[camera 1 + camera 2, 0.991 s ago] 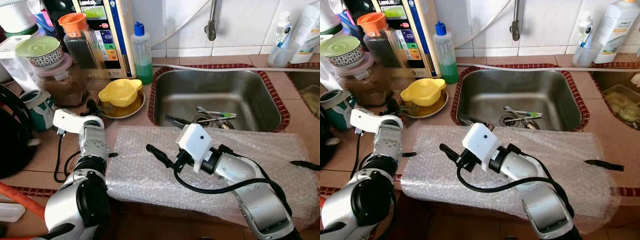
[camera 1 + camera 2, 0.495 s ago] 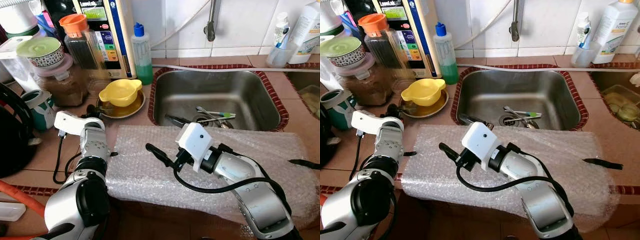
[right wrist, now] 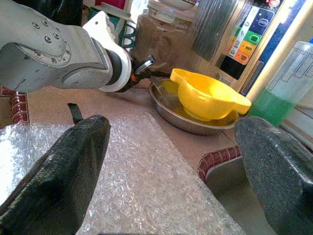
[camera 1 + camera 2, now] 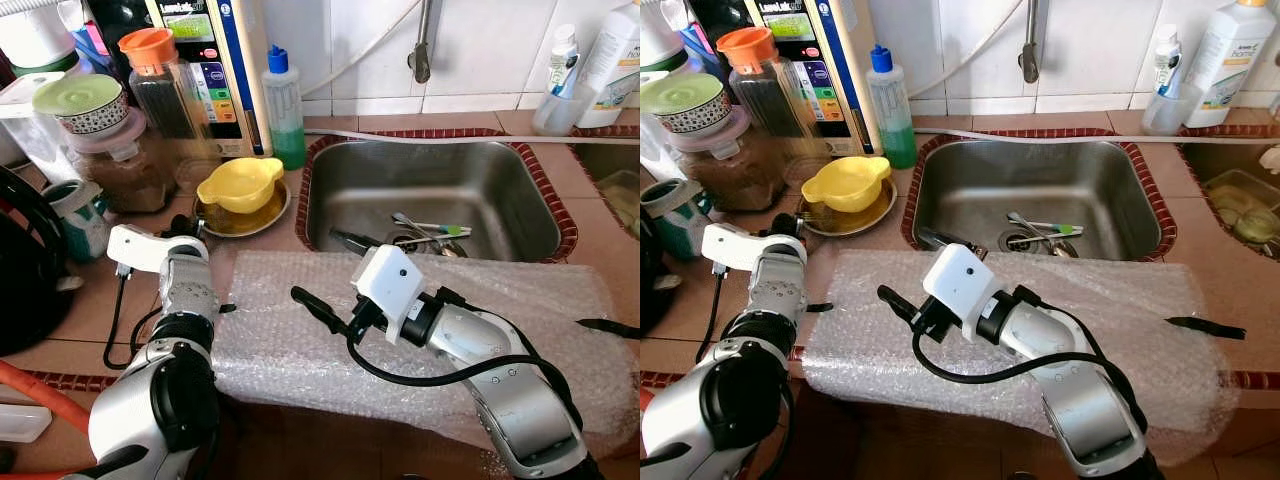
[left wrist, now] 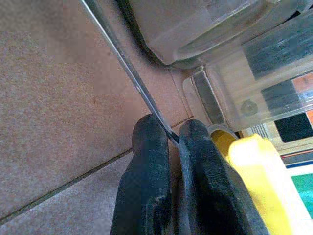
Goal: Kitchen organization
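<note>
On the tiled terracotta worktop [image 4: 95, 300], the left pincer [image 5: 168, 137] is closed on the thin metal handle of a fork [image 5: 124, 66], whose tines lie in the shallow round steel dish [image 3: 195, 122] beside the yellow plastic bowl [image 4: 240, 183]. The dish sits just left of the red-tiled rim of the stainless steel sink [image 4: 437, 195], hemmed in behind by a brown-filled clear jar [image 4: 128, 170], an orange-lidded jar [image 4: 160, 85] and a clear bottle of green liquid with a blue cap [image 4: 283, 105].

The right pincer [image 4: 312, 308] hovers over a sheet of clear bubble wrap [image 4: 300, 340] that covers the worktop's front edge below the sink; its two black fingers [image 3: 63, 176] are spread wide and hold nothing. Open worktop lies left of the wrap, between it and a large black object [image 4: 25, 270] at the edge.

A white and blue appliance [image 4: 225, 60] against the tiled wall carries a small screen and coloured buttons; its lettering is too small to read. Utensils [image 4: 430, 232] lie around the sink drain.
</note>
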`<state>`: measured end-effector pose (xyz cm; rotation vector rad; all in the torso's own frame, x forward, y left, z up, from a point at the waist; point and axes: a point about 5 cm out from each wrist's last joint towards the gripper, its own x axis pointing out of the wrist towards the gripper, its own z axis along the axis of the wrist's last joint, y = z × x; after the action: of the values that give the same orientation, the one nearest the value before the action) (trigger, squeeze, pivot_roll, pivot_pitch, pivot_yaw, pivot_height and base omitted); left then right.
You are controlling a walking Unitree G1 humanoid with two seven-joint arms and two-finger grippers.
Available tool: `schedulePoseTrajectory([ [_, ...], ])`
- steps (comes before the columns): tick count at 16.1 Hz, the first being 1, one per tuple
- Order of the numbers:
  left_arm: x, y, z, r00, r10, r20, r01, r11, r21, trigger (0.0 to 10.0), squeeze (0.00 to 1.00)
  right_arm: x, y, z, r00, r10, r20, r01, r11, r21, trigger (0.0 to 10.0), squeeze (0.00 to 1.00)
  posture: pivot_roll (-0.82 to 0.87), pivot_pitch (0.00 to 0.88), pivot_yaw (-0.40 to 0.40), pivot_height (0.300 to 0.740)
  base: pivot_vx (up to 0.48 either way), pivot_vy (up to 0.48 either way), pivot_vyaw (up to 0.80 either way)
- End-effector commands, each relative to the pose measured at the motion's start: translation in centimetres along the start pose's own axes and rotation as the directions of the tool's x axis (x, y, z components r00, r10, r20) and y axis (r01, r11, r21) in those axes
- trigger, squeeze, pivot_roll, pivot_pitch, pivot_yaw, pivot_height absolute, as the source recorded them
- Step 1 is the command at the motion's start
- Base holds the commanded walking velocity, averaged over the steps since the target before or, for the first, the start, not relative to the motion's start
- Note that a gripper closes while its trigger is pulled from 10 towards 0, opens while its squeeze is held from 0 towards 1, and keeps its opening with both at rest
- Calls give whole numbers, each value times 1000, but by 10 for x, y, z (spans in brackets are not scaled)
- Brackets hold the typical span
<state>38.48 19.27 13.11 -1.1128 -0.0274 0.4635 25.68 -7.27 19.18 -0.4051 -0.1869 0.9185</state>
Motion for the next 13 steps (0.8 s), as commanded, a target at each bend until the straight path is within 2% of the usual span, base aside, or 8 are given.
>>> schedulePoseTrajectory([
  [1,1,4,2,999,34,-6,-34,999,-23,0,0,3,3,3,1000,15,17,-15,1000,0,10000,263,-374,106,127,740,0,0,0],
  [4,3,-2,8,1000,22,8,-21,995,-98,0,0,3,3,3,1000,17,20,-17,1000,-2,10000,263,-367,104,125,740,0,0,0],
  [6,4,-4,11,1000,23,13,-21,992,-121,0,0,3,3,3,1000,18,20,-18,1000,-3,10000,263,-362,103,123,740,0,0,0],
  [10,4,-18,16,1000,-7,29,12,985,-172,0,0,4,2,3,1000,23,22,-23,1000,-7,10000,263,-351,102,124,740,0,0,0],
  [13,-1,-28,16,999,-35,27,39,982,-184,0,0,5,-2,2,1000,14,23,-14,1000,-13,10000,255,-335,96,129,740,0,0,0],
])
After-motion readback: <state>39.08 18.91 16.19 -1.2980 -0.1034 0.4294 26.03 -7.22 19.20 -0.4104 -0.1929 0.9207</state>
